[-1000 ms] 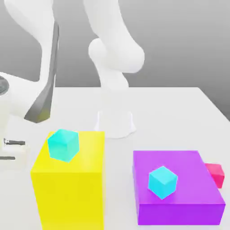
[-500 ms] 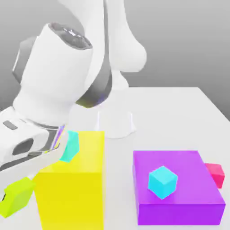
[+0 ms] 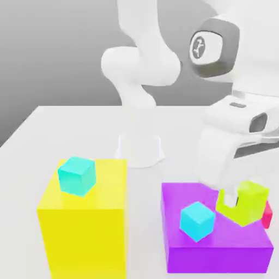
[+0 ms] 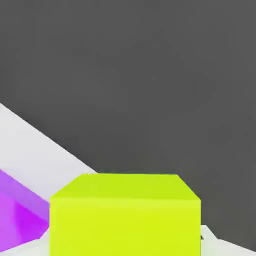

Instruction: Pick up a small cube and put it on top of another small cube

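Observation:
The small lime cube [image 3: 249, 202] hangs tilted just above the right part of the purple block [image 3: 218, 252], and my gripper [image 3: 240, 200] is shut on it. One white finger [image 3: 229, 196] shows against the cube's left face. The hand view has the lime cube [image 4: 125, 215] close up, with a corner of the purple block [image 4: 15, 215] beside it. The red-pink small cube [image 3: 267, 214] sits on the table behind the purple block's right edge, mostly hidden by the lime cube.
A cyan cube [image 3: 77, 175] rests on the big yellow block [image 3: 84, 229] at the exterior view's left. Another cyan cube [image 3: 197, 220] sits on the purple block, left of the held cube. The arm's base [image 3: 140, 150] stands behind them on the white table [image 3: 65, 131].
The arm has swung from the exterior view's left to its right, carrying the lime cube from beside the yellow block to above the purple block's right side.

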Controlling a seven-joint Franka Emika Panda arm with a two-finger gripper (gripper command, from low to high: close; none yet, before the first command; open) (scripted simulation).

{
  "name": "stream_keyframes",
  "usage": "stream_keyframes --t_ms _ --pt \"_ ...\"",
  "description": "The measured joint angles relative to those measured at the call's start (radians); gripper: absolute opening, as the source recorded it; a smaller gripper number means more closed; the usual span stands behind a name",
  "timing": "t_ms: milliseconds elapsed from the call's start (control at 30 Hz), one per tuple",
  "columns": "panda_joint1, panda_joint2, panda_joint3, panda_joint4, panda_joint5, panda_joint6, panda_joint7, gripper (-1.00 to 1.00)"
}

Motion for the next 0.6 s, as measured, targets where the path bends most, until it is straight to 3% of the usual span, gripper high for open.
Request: stream_keyframes --t_ms 233,333,600 --pt "0.137 -0.058 0.076 -0.055 0.221 0.006 0.332 -1.00" --pt "0.231 -0.081 0.043 -0.086 0.262 0.004 0.470 -1.00" --pt "0.057 -0.159 -0.046 -0.191 0.299 -0.016 0.845 -1.00"
